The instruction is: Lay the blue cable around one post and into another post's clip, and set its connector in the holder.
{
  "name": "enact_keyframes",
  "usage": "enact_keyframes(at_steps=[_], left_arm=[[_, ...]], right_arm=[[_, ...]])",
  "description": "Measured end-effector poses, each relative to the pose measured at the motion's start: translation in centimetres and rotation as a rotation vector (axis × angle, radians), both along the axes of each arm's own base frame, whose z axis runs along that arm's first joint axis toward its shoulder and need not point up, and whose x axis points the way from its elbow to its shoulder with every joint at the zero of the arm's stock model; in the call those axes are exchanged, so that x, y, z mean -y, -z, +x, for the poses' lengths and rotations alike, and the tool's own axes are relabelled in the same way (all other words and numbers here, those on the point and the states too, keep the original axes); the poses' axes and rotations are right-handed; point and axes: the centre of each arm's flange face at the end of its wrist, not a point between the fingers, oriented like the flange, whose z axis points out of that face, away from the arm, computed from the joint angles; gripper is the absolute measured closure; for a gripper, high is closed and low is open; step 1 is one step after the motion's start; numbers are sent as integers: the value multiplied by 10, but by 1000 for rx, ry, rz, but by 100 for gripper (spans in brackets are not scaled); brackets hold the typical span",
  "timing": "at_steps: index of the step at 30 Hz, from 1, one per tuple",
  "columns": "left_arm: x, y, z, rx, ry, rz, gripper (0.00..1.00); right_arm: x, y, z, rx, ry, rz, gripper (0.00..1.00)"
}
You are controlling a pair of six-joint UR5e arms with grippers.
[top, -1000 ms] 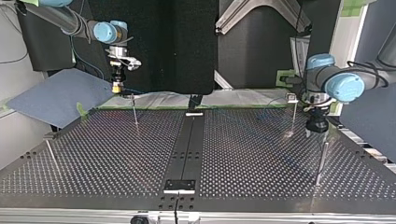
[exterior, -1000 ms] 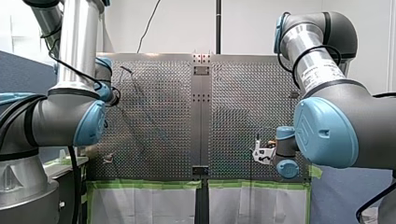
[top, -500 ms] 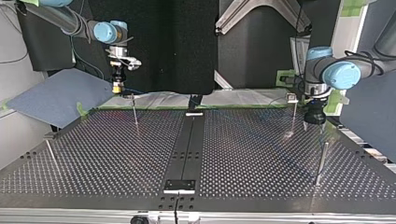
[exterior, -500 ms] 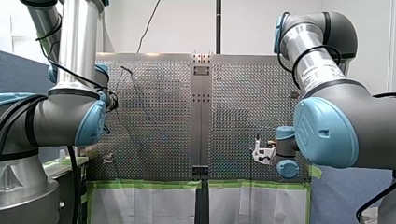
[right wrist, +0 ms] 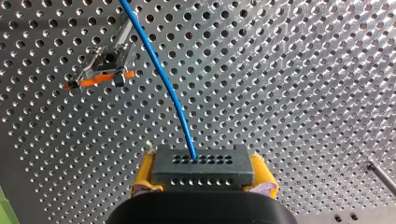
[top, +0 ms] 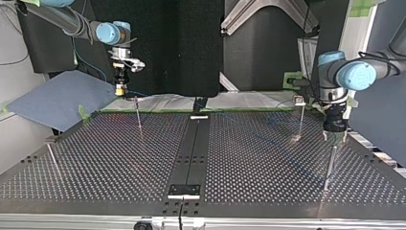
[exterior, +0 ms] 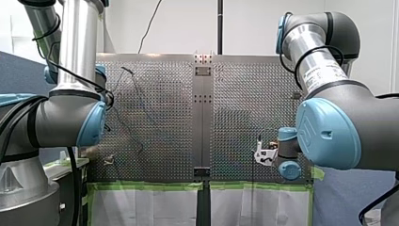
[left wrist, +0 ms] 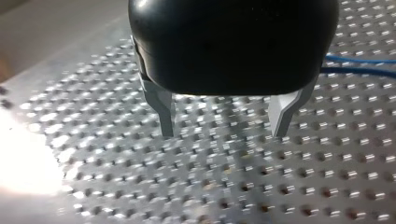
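My right gripper (right wrist: 201, 179) is shut on a dark grey connector (right wrist: 201, 164), its yellow pads on either side. The blue cable (right wrist: 161, 79) runs out of the connector and passes beside a post's clip (right wrist: 100, 70) with an orange part. In the top view this gripper (top: 120, 90) hangs at the far left, just behind a thin post (top: 138, 115). My left gripper (left wrist: 223, 133), black with metal fingers, stands open just above the perforated table with nothing between its fingers; a stretch of blue cable (left wrist: 359, 65) lies beside it. In the top view it (top: 333, 134) hovers at the right, between two posts (top: 300, 119) (top: 330, 165).
A dark strip (top: 191, 148) runs down the middle of the perforated table (top: 249, 163), with a bracket (top: 184, 190) at its near end. Another thin post (top: 52, 158) leans at the top view's left edge. A blue-grey sheet (top: 57, 98) lies beyond the table's left corner.
My left gripper has shifted to the right in the top view, staying open. My right gripper has kept still with the connector.
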Motion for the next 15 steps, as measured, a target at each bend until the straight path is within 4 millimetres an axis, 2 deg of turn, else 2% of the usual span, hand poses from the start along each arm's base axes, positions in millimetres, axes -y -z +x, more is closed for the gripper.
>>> enact_keyframes(at_steps=[7,15], left_arm=[[-7,-6,3,61,-22,-34,0],[6,-30,3,139,50,-68,0]], right_arm=[[0,0,0,0,0,0,95],[0,0,0,0,0,1,95]])
